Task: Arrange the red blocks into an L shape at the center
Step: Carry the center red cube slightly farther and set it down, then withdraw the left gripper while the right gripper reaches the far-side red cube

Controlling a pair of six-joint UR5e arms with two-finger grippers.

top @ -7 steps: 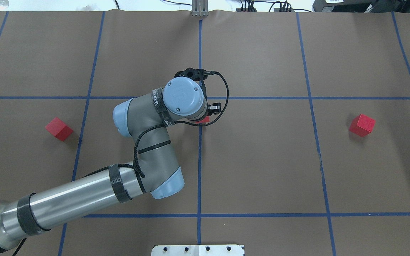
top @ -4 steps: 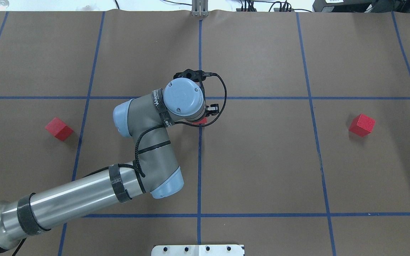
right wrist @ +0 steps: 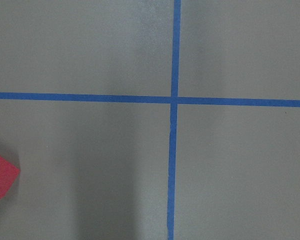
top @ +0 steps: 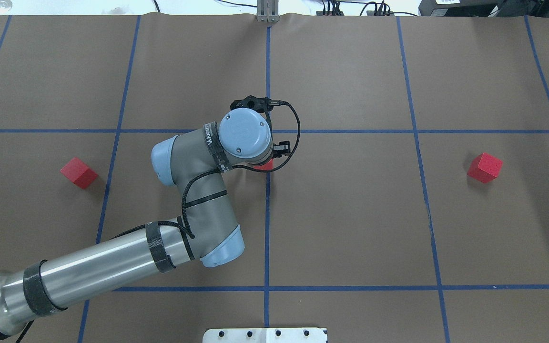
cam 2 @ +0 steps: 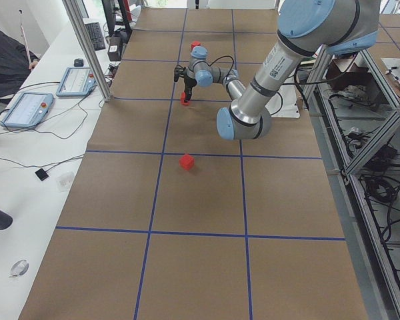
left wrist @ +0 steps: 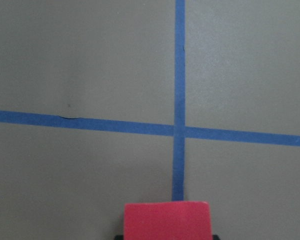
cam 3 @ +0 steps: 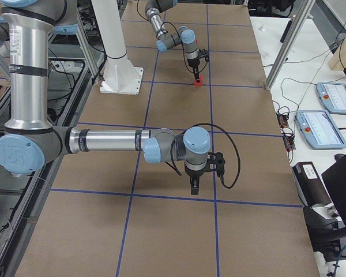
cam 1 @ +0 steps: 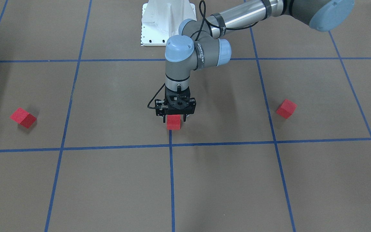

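Note:
My left gripper (cam 1: 174, 120) is opening to let go of a red block (cam 1: 173, 122) on the brown surface, at the center on the central blue tape line (cam 1: 170, 138). From overhead only a sliver of this block (top: 264, 165) shows under the wrist. It fills the bottom of the left wrist view (left wrist: 166, 220). A second red block (top: 79, 172) lies on the robot's left, and a third (top: 484, 167) on its right. My right gripper (cam 3: 194, 187) hovers high near the third block (right wrist: 1, 177); I cannot tell whether it is open or shut.
The white robot base (cam 1: 167, 22) stands behind the center. A metal post (top: 267, 12) stands at the table's far edge. Monitors, tablets and cables lie on the side bench (cam 3: 326, 115) beyond the table.
My left wrist has shifted slightly toward the robot's left and nearer, carrying the red block with it onto the central line. The other two blocks have not moved.

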